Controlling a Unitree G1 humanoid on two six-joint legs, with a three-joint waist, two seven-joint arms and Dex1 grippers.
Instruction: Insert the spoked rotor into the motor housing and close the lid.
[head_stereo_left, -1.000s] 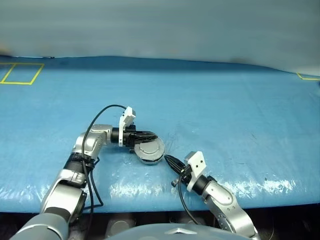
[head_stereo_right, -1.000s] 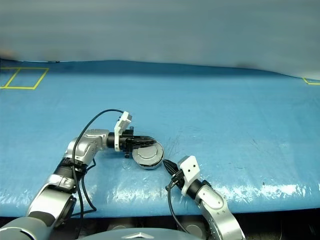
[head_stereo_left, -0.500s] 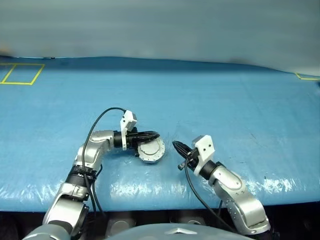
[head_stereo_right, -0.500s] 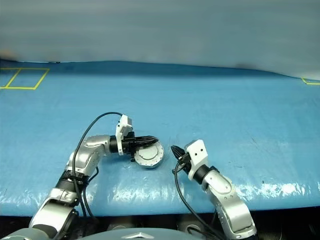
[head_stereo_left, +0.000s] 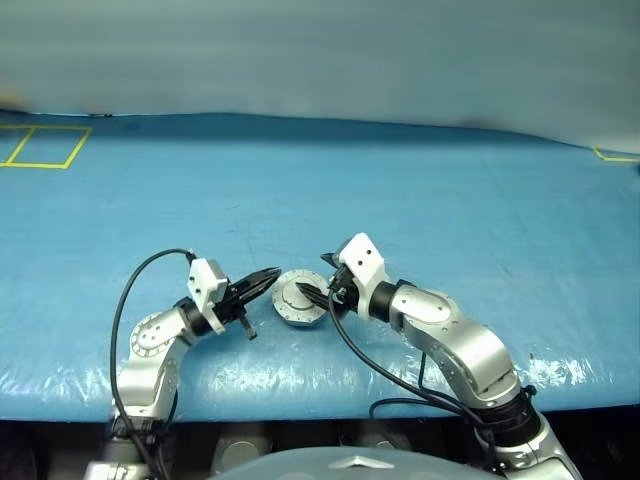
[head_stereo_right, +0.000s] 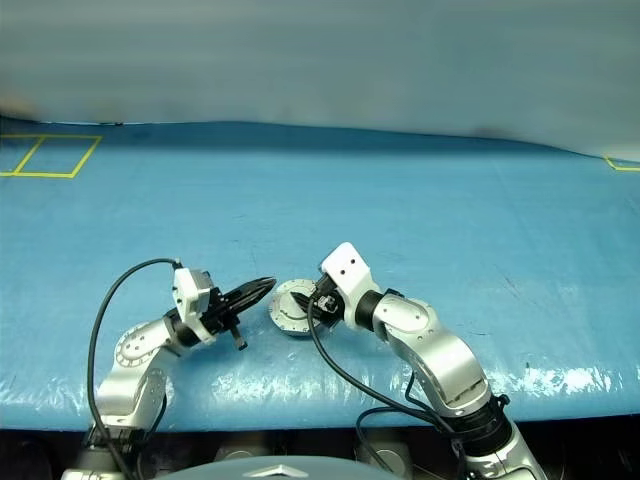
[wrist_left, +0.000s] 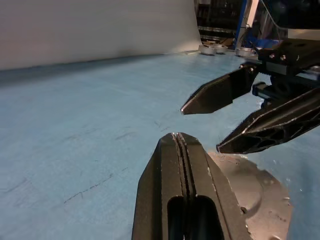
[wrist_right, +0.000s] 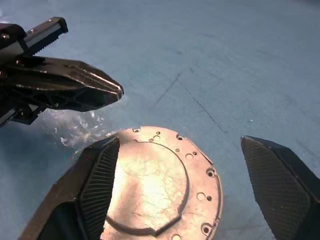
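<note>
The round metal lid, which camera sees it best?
The right wrist view: the lid lies close and bright between the open right tool's fingers. The head views show it small on the blue table. The left wrist view catches just its edge.

the motor housing (head_stereo_left: 299, 298) lies flat on the desk (head_stereo_left: 420, 200), near the desk's front edge, with the lid (wrist_right: 150, 187) closed on top of it. the left tool (head_stereo_left: 262, 282) sits just left of the housing, apart from it. the right tool (head_stereo_left: 312, 293) is at the housing's right side, over its edge.
</note>
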